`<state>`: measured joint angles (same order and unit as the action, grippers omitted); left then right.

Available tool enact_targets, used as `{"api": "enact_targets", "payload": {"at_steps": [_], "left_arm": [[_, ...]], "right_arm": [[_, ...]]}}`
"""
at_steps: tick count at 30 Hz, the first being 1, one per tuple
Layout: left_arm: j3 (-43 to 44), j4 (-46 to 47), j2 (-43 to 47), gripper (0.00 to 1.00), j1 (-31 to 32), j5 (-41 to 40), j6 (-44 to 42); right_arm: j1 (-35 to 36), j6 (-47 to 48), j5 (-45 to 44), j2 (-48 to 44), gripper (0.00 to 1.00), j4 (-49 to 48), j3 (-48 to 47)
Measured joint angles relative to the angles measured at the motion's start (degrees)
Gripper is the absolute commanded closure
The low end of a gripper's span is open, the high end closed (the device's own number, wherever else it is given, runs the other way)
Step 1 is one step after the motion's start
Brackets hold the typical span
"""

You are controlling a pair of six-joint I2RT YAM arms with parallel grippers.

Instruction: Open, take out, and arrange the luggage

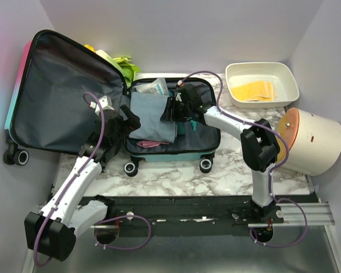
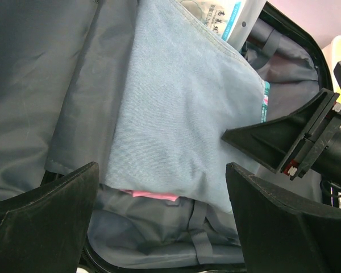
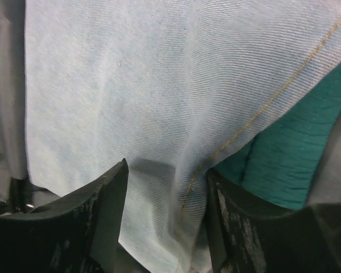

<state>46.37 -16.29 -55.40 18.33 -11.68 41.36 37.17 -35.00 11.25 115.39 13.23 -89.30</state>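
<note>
Marble table (image 1: 176, 176), open luggage (image 1: 159, 154): folded denim (image 1: 150, 116) lies between the grippers.
Right gripper (image 3: 165, 173) straddles its edge, grip uncertain; left gripper (image 2: 162, 170) gapes, just beside.

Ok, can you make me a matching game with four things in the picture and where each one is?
Things:
1. luggage
2. denim cloth
3. white tray
4. pink cloth

Places:
A. peeking out from under the denim cloth
B. far back on the right, with a yellow thing inside
C. lying open, lid tipped up to the left
D. folded on top, inside the luggage

Pairs: 1-C, 2-D, 3-B, 4-A
</note>
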Motion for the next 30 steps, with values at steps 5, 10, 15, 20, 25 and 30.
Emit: {"api": "enact_targets", "payload": {"at_steps": [5,10,15,20,25,30], "left_arm": [[0.0,0.0,0.7,0.01,0.0,0.0,0.0],[0.0,0.1,1.0,0.01,0.0,0.1,-0.3],[0.3,1.3,-1.1,0.01,-0.2,1.7,-1.5],[3.6,3.0,-9.9,0.01,-0.8,5.7,-3.5],[11.3,3.3,-21.6,0.01,-2.3,9.4,-5.7],[17.9,1.6,-29.7,0.01,-3.0,10.2,-8.2]], "right_arm": [[0.0,0.6,0.5,0.6,0.99,-0.8,-0.5],[0.1,1.9,-0.1,0.6,0.99,-0.8,-0.5],[-1.5,2.9,-1.9,-2.6,0.99,-1.9,4.6],[-4.7,4.3,0.2,-4.5,0.99,-2.7,7.7],[-5.5,5.2,2.1,-4.2,0.99,-3.1,7.8],[-6.1,5.3,2.7,-4.0,0.99,-3.1,7.8]]}}
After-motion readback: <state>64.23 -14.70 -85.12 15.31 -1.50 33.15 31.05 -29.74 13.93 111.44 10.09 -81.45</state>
